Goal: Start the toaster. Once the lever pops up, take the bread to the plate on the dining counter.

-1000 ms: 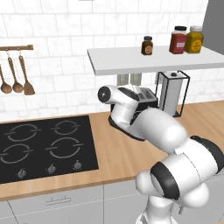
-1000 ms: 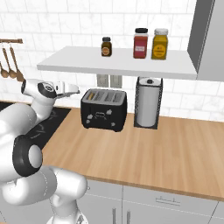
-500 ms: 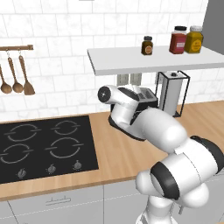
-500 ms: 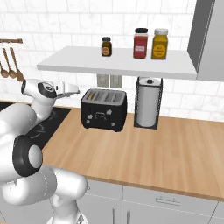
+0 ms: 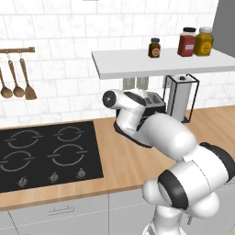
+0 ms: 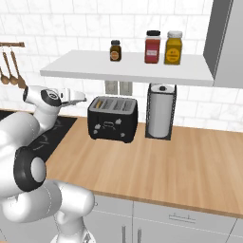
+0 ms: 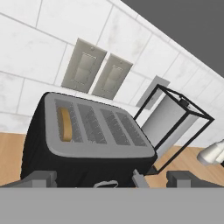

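Black, boxy four-slot toaster (image 6: 113, 118) with pale front controls: stands on the light wooden worktop (image 6: 156, 166) against the white tiled wall, under the white wall shelf (image 6: 128, 66). Seen from the hand camera it sits at centre, tilted by the roll of the hand.

Tan-brown slice of bread (image 7: 65, 124): seated low in the slot at the toaster's 9 o'clock end in the hand view; one thin edge shows above the grey top.

Wire-framed paper towel stand (image 6: 160, 111) with white roll: just beside the toaster at its 3 o'clock in the right base view.

Three spice jars (image 6: 153, 46), brown, red and yellow: on the shelf, at 12 to 1 o'clock of the toaster.

Black four-ring hob (image 5: 43, 153): at 9 o'clock of the toaster in the left base view.

End effector (image 7: 109, 178): fingers spread wide, holding nothing, hovering above and in front of the toaster, apart from it.

Stage, judged: waiting; lever already down.

Risks, judged:
- The lever is small and mostly hidden at the bottom edge of the hand view; a misaimed fingertip could slip off, leaving the toaster unstarted.
- Pushing on the body could slide the toaster toward the towel stand.
- Wide fingers swinging toward 3 o'clock could catch the wire frame.
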You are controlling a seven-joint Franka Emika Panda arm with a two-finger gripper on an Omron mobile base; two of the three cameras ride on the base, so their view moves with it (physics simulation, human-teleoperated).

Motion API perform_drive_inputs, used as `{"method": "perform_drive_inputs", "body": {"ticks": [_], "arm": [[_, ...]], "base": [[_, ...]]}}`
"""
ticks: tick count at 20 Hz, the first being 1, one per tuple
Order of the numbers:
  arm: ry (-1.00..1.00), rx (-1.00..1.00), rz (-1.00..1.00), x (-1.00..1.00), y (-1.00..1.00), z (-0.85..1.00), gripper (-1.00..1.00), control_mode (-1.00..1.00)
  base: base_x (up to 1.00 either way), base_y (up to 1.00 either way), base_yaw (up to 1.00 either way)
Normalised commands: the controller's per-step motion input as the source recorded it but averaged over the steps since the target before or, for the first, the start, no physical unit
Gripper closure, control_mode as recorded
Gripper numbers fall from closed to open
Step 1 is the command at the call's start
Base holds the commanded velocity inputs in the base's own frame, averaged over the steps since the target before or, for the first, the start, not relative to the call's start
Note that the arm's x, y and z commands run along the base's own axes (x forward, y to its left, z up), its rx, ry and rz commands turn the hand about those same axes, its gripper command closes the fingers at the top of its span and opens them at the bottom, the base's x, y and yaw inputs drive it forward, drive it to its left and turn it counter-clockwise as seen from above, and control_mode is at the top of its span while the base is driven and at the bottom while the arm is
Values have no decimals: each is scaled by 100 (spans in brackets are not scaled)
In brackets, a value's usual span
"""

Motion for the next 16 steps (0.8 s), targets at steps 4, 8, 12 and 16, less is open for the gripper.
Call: {"method": "perform_drive_inputs", "body": {"ticks": [4, 8, 12, 16], "arm": [[0, 0, 0, 0, 0, 0, -100, -100], [0, 0, 0, 0, 0, 0, -100, -100], [0, 0, 0, 0, 0, 0, -100, -100], [0, 0, 0, 0, 0, 0, -100, -100]], "base": [[0, 0, 0], [0, 0, 0], [0, 0, 0], [0, 0, 0]]}}
